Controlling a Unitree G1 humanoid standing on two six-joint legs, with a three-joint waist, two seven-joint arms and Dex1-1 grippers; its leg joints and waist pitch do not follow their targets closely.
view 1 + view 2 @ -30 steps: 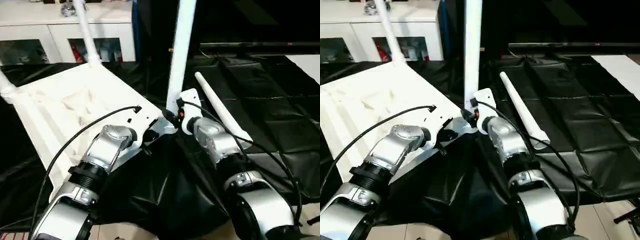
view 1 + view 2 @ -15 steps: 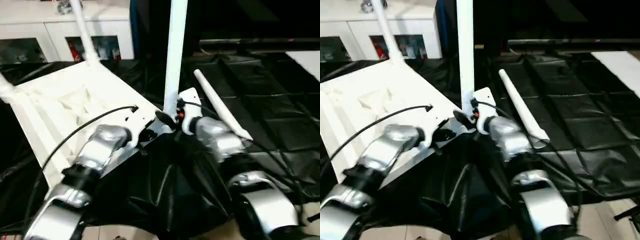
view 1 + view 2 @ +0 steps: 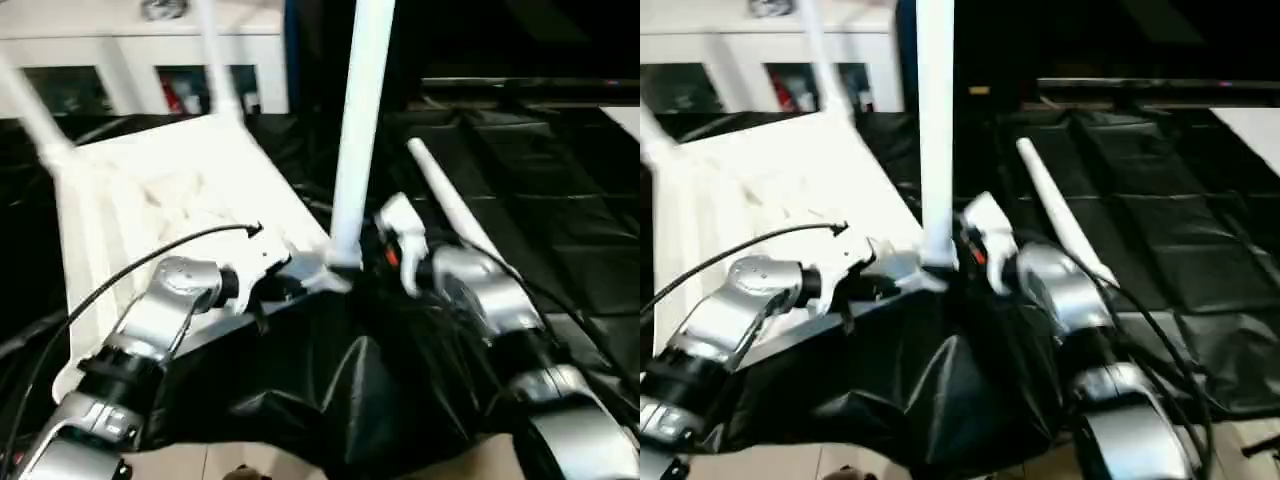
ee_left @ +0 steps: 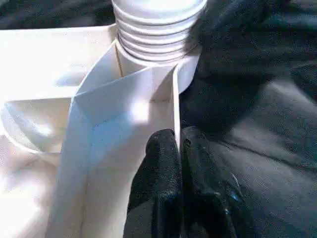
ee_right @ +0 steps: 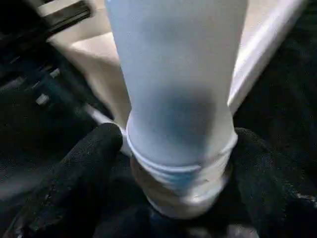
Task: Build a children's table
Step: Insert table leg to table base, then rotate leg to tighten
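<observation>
The white tabletop [image 3: 150, 190] lies ribbed side up on black cloth. An upright white leg [image 3: 360, 130] stands in its near corner socket, its threaded end [image 4: 156, 29] seated there. My left gripper [image 4: 178, 139] is shut on the thin rim wall just beside that socket. My right gripper [image 5: 178, 144] is open, one black finger [image 5: 84, 163] on each side of the leg's base [image 5: 178, 89]. Two more legs [image 3: 215, 60] [image 3: 30, 110] rise from the far corners. A loose leg [image 3: 450, 205] lies on the cloth to the right.
A white cabinet [image 3: 130, 60] with glass doors stands behind the tabletop. Black cloth [image 3: 560, 200] covers the work table to the right, bunched in folds under my forearms. A cable [image 3: 130, 270] arcs over my left forearm.
My right gripper's fingers have spread apart from the upright leg's base, and the leg stays standing. The left gripper keeps its pinch on the rim. The head camera has shifted.
</observation>
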